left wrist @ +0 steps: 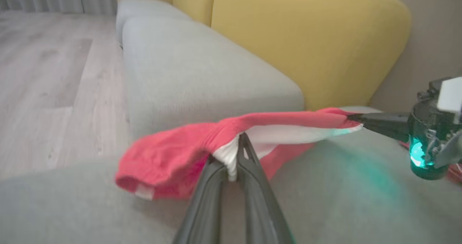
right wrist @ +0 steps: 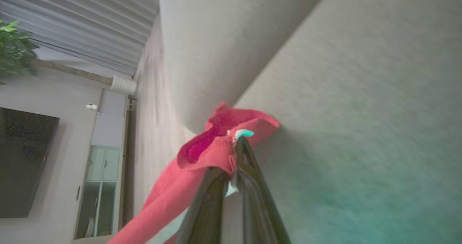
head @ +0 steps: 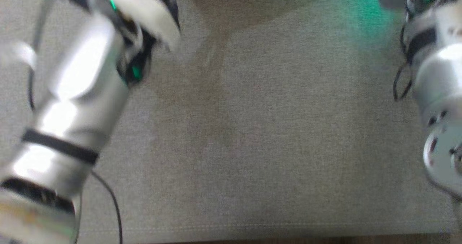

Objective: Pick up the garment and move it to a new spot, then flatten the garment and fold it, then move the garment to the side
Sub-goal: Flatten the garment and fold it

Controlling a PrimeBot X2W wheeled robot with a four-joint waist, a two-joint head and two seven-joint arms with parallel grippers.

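Observation:
The garment is red with a white inner band and hangs stretched above the grey sofa seat. My left gripper is shut on its white edge near the middle. My right gripper enters the left wrist view from the right and pinches the garment's far end. In the right wrist view my right gripper is shut on a bunched red corner of the garment, and the cloth trails down to the lower left. In the head view both pale forearms reach over the seat cushion.
A second grey seat cushion runs away to the left, with yellow backrests behind. Wood floor lies to the far left. A cabinet and a dark screen stand across the room.

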